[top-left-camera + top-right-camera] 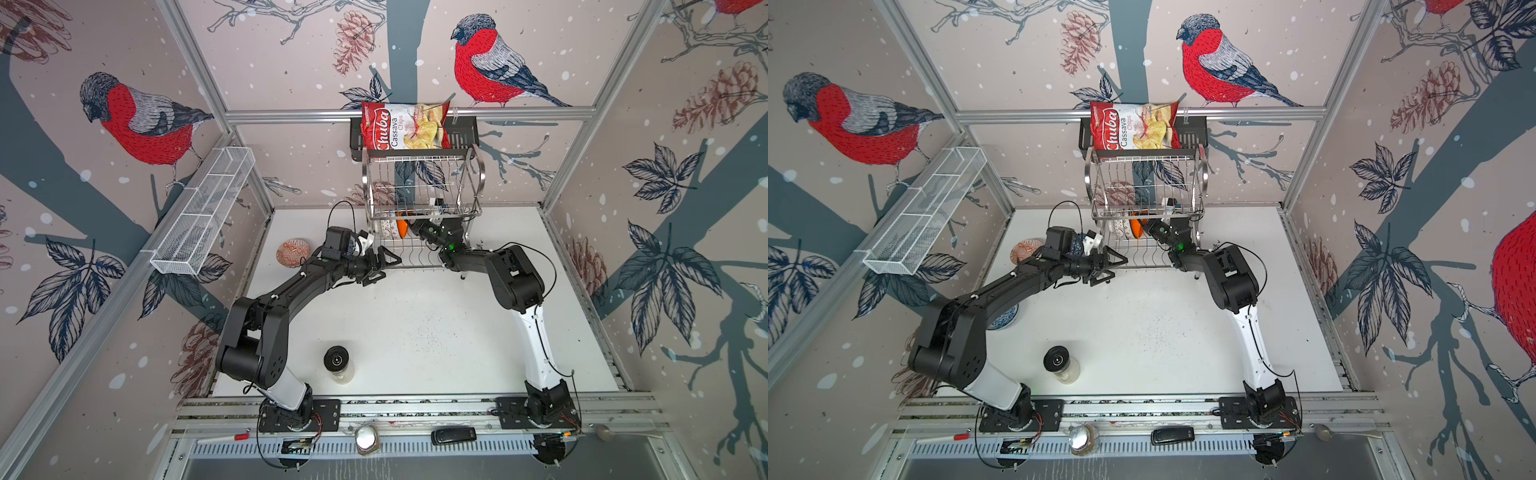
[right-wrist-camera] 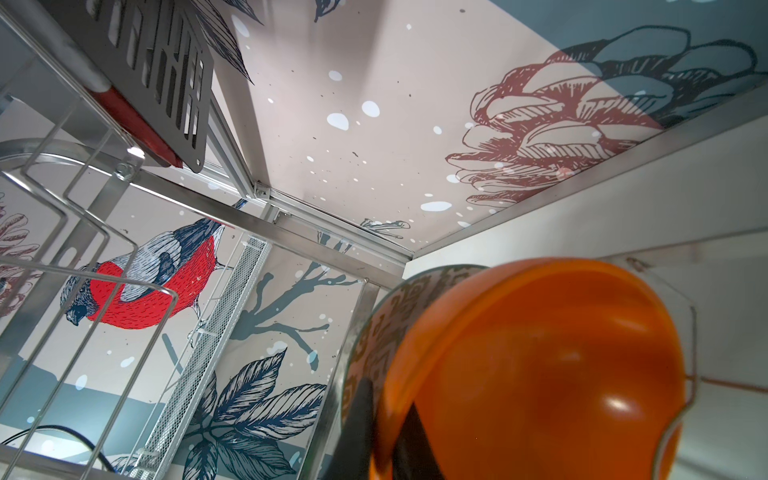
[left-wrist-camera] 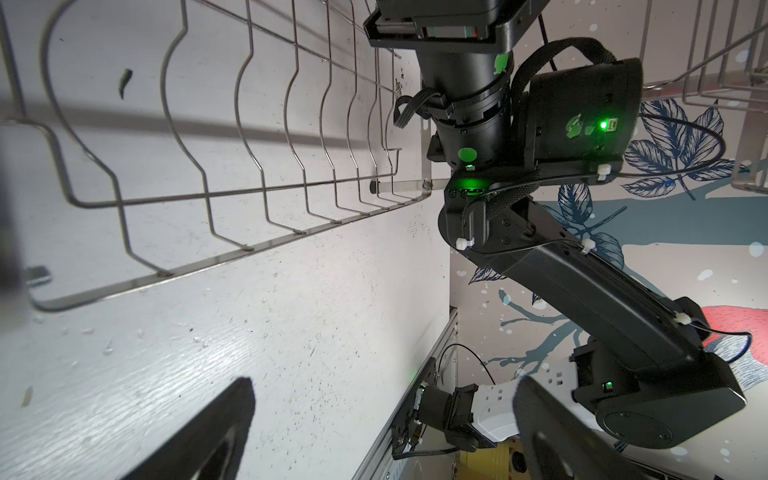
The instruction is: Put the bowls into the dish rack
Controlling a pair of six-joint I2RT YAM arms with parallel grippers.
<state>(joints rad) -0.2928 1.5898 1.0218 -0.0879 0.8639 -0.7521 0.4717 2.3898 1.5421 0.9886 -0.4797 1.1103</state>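
The steel dish rack (image 1: pixel 419 183) (image 1: pixel 1146 178) stands at the back of the table. In its lower tier a plain orange bowl (image 1: pixel 402 227) (image 2: pixel 540 365) stands on edge next to a grey-green patterned bowl (image 1: pixel 388 228) (image 2: pixel 382 324). My right gripper (image 1: pixel 411 227) (image 2: pixel 388 436) reaches into that tier, shut on the orange bowl's rim. My left gripper (image 1: pixel 388 268) (image 3: pixel 382 436) hangs open and empty by the rack's front left corner. A red-orange patterned bowl (image 1: pixel 293 252) lies on the table left of it. A blue-white bowl (image 1: pixel 1005 320) peeks from under the left arm.
A black-lidded jar (image 1: pixel 337 361) stands near the table's front. A chips bag (image 1: pixel 405 126) sits in a black basket (image 1: pixel 461 133) on the back wall above the rack. A long white mesh tray (image 1: pixel 203 212) hangs on the left wall.
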